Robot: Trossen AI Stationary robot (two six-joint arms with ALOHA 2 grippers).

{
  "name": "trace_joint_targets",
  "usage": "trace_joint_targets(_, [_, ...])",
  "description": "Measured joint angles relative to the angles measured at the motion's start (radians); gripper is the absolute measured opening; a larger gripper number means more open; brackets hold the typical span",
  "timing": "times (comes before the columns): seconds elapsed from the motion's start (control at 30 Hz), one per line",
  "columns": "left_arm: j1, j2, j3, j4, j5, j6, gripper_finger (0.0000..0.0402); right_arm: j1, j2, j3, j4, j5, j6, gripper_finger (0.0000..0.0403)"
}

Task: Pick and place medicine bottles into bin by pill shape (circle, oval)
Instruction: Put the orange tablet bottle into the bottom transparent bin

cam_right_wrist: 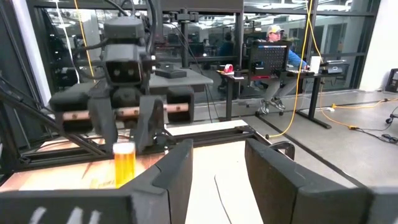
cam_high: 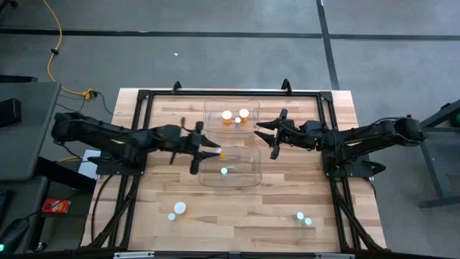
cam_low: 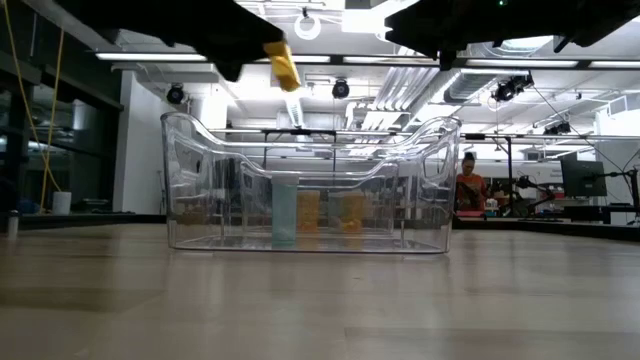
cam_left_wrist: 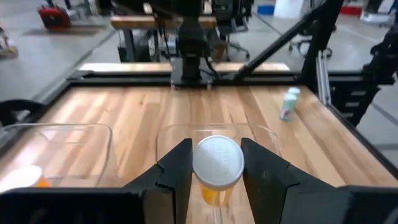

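My left gripper [cam_high: 210, 152] is shut on an orange medicine bottle with a white cap [cam_high: 218, 152] above the near clear bin [cam_high: 203, 180], at its far left corner. That bin holds a pale teal bottle [cam_high: 224, 171]. The far clear bin [cam_high: 208, 108] holds two orange white-capped bottles [cam_high: 235, 116]. My right gripper [cam_high: 267, 134] is open and empty beside the far bin's right wall. Two whitish bottles [cam_high: 177, 210] stand on the table at the near left and two teal ones [cam_high: 303, 218] at the near right. My left gripper pinches the orange bottle between its two fingers, by its white cap [cam_left_wrist: 217, 160]. The fingers reach in from the table's left. The bottle is lifted clear above the bin [cam_low: 284, 66] and tilted, its cap end toward the wrist and its orange body [cam_left_wrist: 211, 194] pointing away.
A black metal frame [cam_high: 144, 97] runs around the wooden tabletop. Open tabletop lies between the near bin and the table's near edge. A person [cam_low: 468, 185] sits in the room beyond the table.
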Motion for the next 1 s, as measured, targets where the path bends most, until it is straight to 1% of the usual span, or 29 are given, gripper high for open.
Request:
trace_joint_targets(0.17, [0.0,0.174,0.097,-0.003,0.016,0.025,0.0108,0.0,0.0,0.0,0.0,0.0,0.0,0.0138])
trace_joint_targets(0.33, [0.0,0.299,0.167,-0.008,0.017,0.06,0.0108,0.0,0.0,0.0,0.0,0.0,0.0,0.0138])
trace_joint_targets(0.4, [0.001,0.334,0.186,-0.008,0.036,0.069,0.0108,0.0,0.0,0.0,0.0,0.0,0.0,0.0138])
trace_joint_targets(0.53, [-0.001,0.396,0.212,-0.004,0.142,0.098,0.0108,0.0,0.0,0.0,0.0,0.0,0.0,0.0138])
trace_joint_targets(0.6, [-0.006,0.43,0.222,0.005,0.171,0.124,0.0108,0.0,0.0,0.0,0.0,0.0,0.0,0.0138])
trace_joint_targets(0.73, [-0.014,0.501,0.254,0.005,0.176,0.168,0.0108,0.0,0.0,0.0,0.0,0.0,0.0,0.0138])
trace_joint_targets(1.0, [-0.015,0.609,0.328,-0.008,0.176,0.175,0.0108,0.0,0.0,0.0,0.0,0.0,0.0,0.0138])
